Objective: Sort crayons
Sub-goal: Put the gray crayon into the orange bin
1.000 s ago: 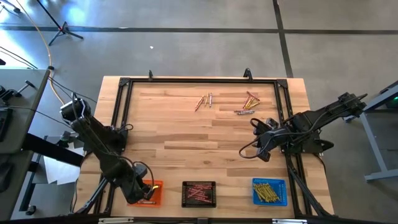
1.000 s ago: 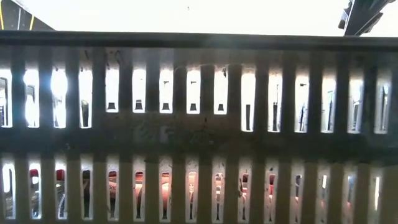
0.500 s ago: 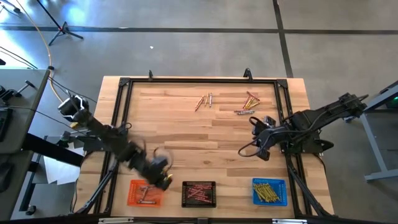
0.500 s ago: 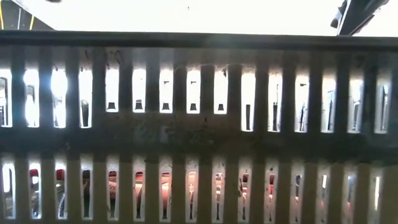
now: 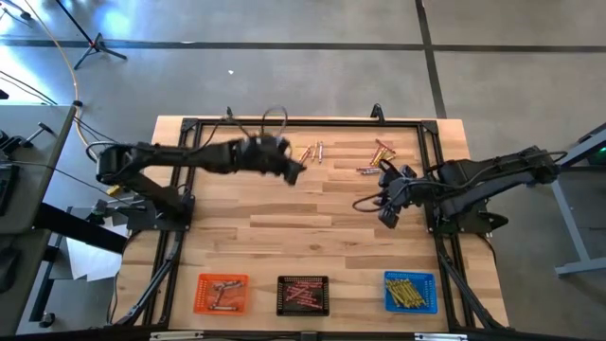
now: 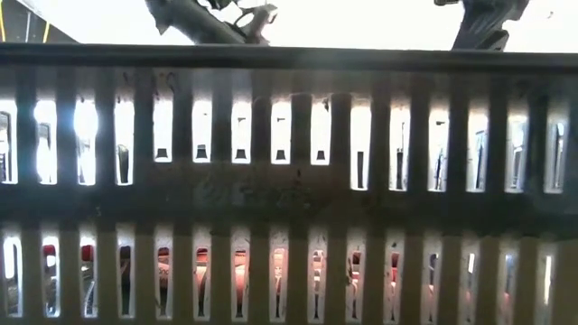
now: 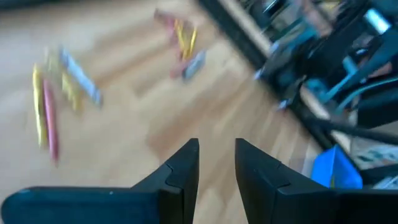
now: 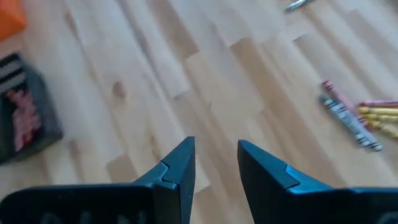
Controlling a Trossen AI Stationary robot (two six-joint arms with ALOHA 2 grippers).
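Two grippers are mine, and both are empty. My left gripper is extended over the far half of the table; its fingers stand apart with a narrow gap and bare wood showing between them. Just beyond its tips lies a small group of loose crayons (yellow, pink and grey, blurred in the wrist view). My right gripper hangs above the wood at the right side, its fingers likewise parted with nothing between them. A second group of loose crayons lies near it toward the far edge, well clear of the tips. Well behind both grippers, along the near edge, stand three trays: an orange tray with a few greyish crayons, a black tray with pink ones, and a blue tray with yellow ones.
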